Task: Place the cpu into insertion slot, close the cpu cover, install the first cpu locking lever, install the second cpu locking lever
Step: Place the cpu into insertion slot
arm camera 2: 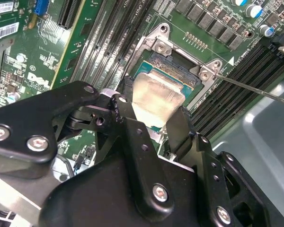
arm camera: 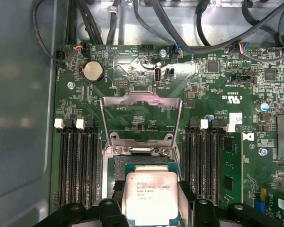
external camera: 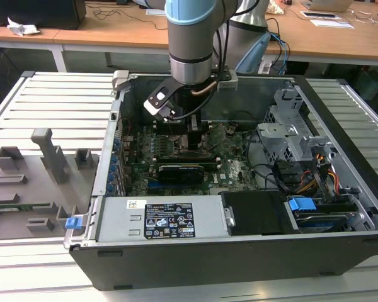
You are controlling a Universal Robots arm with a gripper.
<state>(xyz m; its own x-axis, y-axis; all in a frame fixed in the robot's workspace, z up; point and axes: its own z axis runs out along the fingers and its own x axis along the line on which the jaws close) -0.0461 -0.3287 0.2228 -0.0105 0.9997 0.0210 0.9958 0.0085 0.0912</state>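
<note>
At the exterior view's left, a grey fixture plate [external camera: 25, 189] lies on the slatted desk [external camera: 57, 94] beside the open computer case [external camera: 176, 251]. Inside the case, the hand [arm camera 2: 155, 108] is clenched on the cpu [arm camera: 151, 197], with one black finger on each of two opposite edges. The chip is oblong, longer along the gripped edges. It lies flat with its silvery face turned up toward the wrist, and its edges run parallel with the rim of the insertion slot [arm camera 2: 166, 64] directly beneath the fingertips. I cannot tell whether it is seated or just above the pins.

Its two ungripped edges are free. Beyond the fingertips, the cpu cover [arm camera: 141, 100] stands raised on its hinge at the slot's far edge, leaving the slot open from above. Rows of black memory slots [arm camera: 78, 165] run close along both sides of the hand, parallel with the gripped edges. A thin metal rod [arm camera 2: 255, 91] slants away from one slot corner. At the exterior view's right, a grey drive cage [external camera: 290, 126] stands well apart.
</note>
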